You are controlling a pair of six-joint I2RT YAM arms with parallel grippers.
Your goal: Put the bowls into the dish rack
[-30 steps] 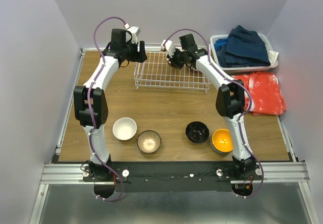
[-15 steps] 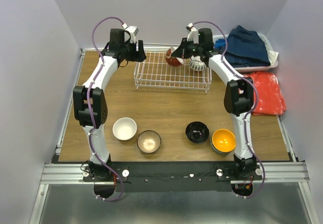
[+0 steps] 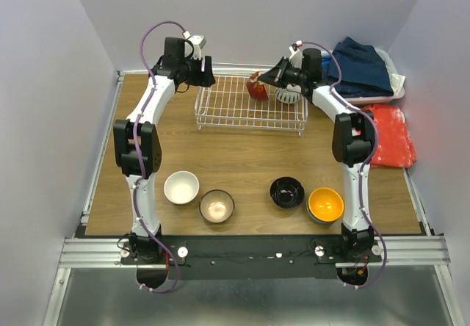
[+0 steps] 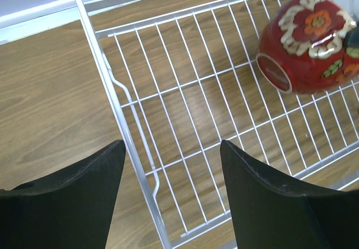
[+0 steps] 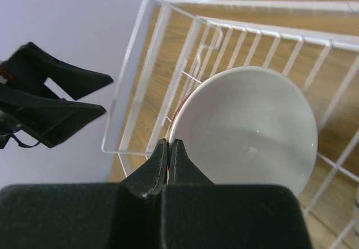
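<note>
- left gripper (image 4: 171, 148) hovers over the dish rack (image 4: 112, 86) at its left edge, jaws spread wide, empty.
- red flowered bowl (image 4: 314, 41) (cream inside) is tilted on its side at the rack's far side.
- right gripper (image 5: 169, 143) is pinched tight on that bowl's rim.
- nearer the arms' bases, white bowl (image 3: 181, 187), brown bowl (image 3: 217, 205), black bowl (image 3: 286, 192) and orange bowl (image 3: 325, 204) sit on the table (image 3: 242, 157).

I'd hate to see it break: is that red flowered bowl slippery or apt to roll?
Probably slippery: the red bowl has a shiny glaze. It looks like stiff ceramic, so likely breakable if dropped. Tilted sideways, it might roll across the dish rack.
</note>
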